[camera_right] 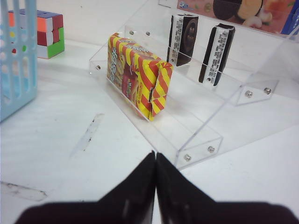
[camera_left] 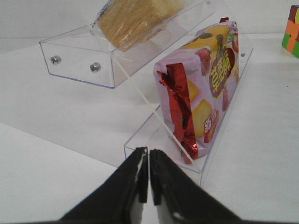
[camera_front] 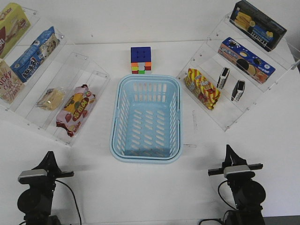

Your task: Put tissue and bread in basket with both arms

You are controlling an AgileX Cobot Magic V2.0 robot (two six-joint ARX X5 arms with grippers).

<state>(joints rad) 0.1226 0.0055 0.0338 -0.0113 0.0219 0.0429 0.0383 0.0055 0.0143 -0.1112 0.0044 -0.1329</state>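
The light blue basket (camera_front: 146,117) stands empty at the table's middle. The bread (camera_front: 51,98) lies in clear wrap on the left acrylic rack; it also shows in the left wrist view (camera_left: 133,17). Two black tissue packets (camera_front: 223,78) (camera_front: 238,90) stand upright on the right rack, also seen in the right wrist view (camera_right: 182,39) (camera_right: 217,53). My left gripper (camera_front: 48,157) (camera_left: 148,154) is shut and empty, near the table's front left. My right gripper (camera_front: 228,151) (camera_right: 155,156) is shut and empty, near the front right.
A red-pink snack bag (camera_front: 75,109) lies on the left rack's lowest step. A yellow-red striped packet (camera_front: 202,88) sits on the right rack's lowest step. A colour cube (camera_front: 141,60) stands behind the basket. Cookie boxes (camera_front: 246,59) fill the upper steps of both racks.
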